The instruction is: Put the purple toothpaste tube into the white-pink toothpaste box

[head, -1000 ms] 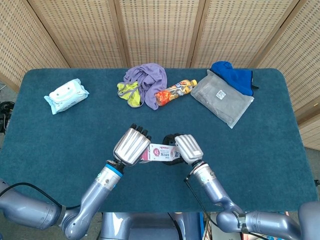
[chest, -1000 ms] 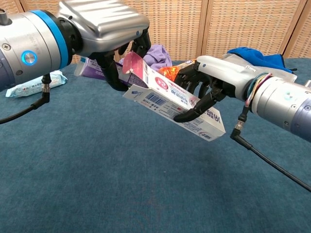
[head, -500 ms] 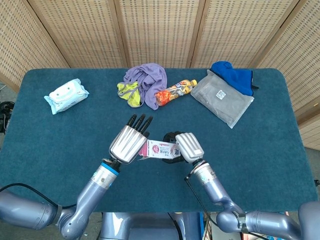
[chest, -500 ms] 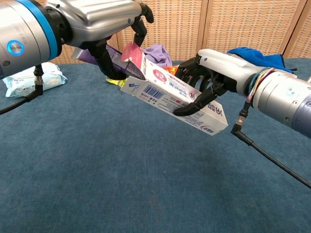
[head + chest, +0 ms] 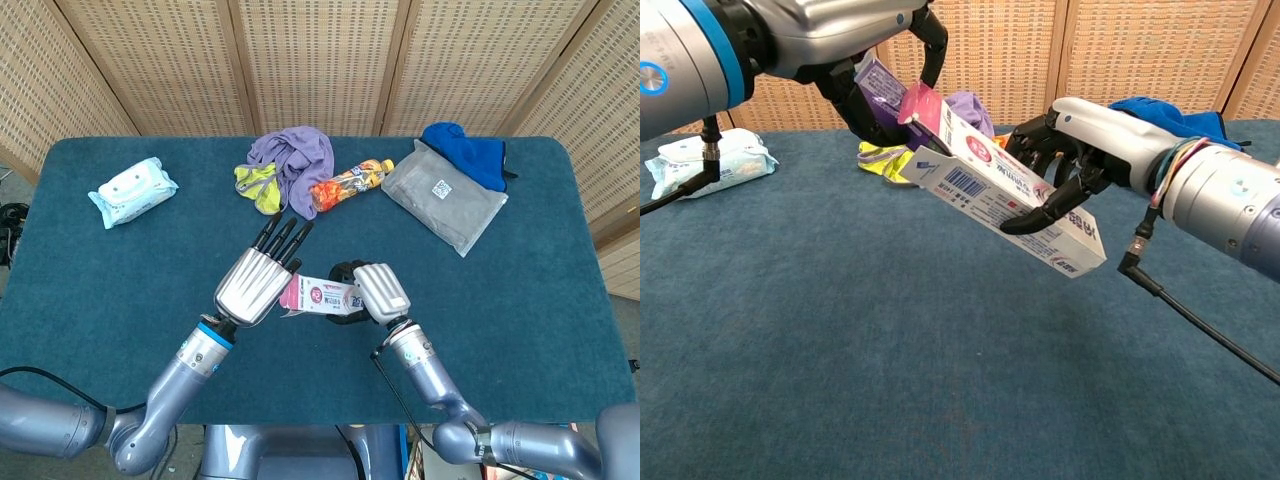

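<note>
The right hand (image 5: 1065,165) is seen curled round the lower half of the white-pink toothpaste box (image 5: 1005,205), which is held clear of the table (image 5: 560,300) over its near middle, well short of the near edge. The box's long axis is tilted — closed end down toward the right arm, open end raised toward the left arm, with a pink flap (image 5: 921,103) standing up at the mouth.

The left hand (image 5: 855,40) is placed just beyond that mouth. Its thumb and one finger appear to be closed on the purple toothpaste tube (image 5: 880,85), while in the head view the other fingers (image 5: 283,236) are stretched straight toward the far edge. How much of the tube is already inside cannot be told; only a short purple length shows behind the flap, apparently lying close to the box's own line.

The coming move is judged to turn on this alignment — the tube has to be slid down the box's axis, from the left hand toward the right, so the left hand is the nearer to the tube and the right only steadies.

Against the frame one second earlier, the left hand has been lifted and drawn back toward its own side, its fingers opened from a curl to a spread, and the box's open end has been raised a little.

Along the far edge lie a wipes pack (image 5: 132,191), crumpled cloths (image 5: 290,165), a bottle (image 5: 350,182) and a grey pouch (image 5: 445,195).
</note>
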You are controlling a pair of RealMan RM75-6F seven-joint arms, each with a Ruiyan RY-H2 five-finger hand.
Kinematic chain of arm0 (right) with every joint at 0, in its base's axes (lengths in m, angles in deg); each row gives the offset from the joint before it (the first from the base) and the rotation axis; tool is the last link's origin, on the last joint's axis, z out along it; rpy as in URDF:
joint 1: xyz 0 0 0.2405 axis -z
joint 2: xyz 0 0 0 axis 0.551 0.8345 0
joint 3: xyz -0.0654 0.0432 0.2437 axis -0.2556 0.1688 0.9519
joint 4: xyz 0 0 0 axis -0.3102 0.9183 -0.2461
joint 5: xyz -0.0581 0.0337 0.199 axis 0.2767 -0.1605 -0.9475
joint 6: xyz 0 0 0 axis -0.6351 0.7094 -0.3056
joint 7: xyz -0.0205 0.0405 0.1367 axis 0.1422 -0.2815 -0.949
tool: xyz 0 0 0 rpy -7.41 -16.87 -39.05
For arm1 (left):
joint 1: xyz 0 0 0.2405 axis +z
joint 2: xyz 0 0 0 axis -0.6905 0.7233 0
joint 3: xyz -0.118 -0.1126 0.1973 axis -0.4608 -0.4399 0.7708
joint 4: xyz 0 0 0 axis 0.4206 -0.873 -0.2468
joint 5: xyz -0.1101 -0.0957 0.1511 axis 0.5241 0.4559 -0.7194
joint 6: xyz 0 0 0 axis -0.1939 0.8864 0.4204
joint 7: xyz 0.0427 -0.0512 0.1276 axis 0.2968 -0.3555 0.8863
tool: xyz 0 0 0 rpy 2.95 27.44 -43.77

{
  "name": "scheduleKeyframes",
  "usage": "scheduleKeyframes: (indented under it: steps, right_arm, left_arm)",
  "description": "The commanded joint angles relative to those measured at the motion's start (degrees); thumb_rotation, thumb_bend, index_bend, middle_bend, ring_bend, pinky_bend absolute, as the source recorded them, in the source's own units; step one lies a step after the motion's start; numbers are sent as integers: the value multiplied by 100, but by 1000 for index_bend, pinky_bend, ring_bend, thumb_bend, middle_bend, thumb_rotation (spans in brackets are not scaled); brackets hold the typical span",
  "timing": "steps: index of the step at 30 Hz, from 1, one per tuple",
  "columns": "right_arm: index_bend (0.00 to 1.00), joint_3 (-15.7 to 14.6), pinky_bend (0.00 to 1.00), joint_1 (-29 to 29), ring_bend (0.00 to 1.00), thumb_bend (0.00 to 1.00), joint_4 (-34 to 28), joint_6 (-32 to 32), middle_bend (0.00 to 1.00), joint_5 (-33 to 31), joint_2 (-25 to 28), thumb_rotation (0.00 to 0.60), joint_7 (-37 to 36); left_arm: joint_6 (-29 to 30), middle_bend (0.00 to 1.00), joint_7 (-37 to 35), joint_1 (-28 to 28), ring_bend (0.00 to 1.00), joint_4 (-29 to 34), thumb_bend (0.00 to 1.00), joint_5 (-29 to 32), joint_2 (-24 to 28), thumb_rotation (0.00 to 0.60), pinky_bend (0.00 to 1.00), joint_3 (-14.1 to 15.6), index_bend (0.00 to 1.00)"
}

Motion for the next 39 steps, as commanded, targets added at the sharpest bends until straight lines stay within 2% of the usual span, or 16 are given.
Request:
scheduleKeyframes:
  steps: [1, 5, 14, 19, 22, 26, 29, 33, 35, 39]
  right_arm:
    - [596, -11, 491, 2, 430, 187, -17, 6, 564, 16, 0, 600, 4]
    - [596, -8, 491, 2, 430, 187, -36, 11, 564, 4, 4, 600, 28]
    - [596, 21, 491, 9, 430, 187, 12, 26, 564, -1, 14, 600, -16]
    - [596, 27, 490, 24, 430, 186, 68, 54, 564, 6, 39, 600, -13]
    - [596, 49, 491, 52, 430, 187, 94, 101, 564, 47, 90, 600, -76]
    - [596, 65, 490, 103, 431, 187, 120, 161, 565, 107, 172, 600, -178]
    - [596, 48, 490, 159, 435, 187, 206, 245, 567, 182, 282, 600, -159]
    - [596, 1, 491, 271, 436, 187, 338, 427, 568, 311, 466, 600, -64]
    - [596, -73, 490, 395, 436, 187, 515, 614, 568, 393, 629, 600, 120]
    - [596, -201, 490, 576, 437, 187, 780, 849, 568, 520, 766, 600, 288]
  left_arm:
    - [-74, 0, -9, 15, 0, -39, 251, -1, -25, 600, 0, 13, 92]
    - [-141, 0, 23, 35, 0, -81, 210, -11, -78, 600, 0, 27, 0]
    - [-261, 0, -86, 105, 0, 52, 173, 15, 88, 600, 0, -44, 0]
    - [-233, 0, -331, 235, 0, 276, 172, -88, 340, 600, 0, -78, 0]
    - [-124, 0, -617, 432, 0, 554, 171, -369, 654, 600, 0, -26, 0]
    - [112, 0, -1114, 797, 0, 765, 170, -974, 960, 600, 0, 172, 0]
    - [436, 0, -1601, 1210, 0, 702, 170, -1747, 1101, 600, 0, 489, 0]
    - [771, 0, -2137, 1657, 0, 462, 170, -2448, 1176, 600, 0, 849, 0]
    - [1020, 0, -2471, 1984, 0, 215, 170, -2827, 1236, 600, 0, 1123, 0]
    - [1321, 0, -3132, 2389, 0, -221, 170, -3323, 1289, 600, 0, 1320, 0]
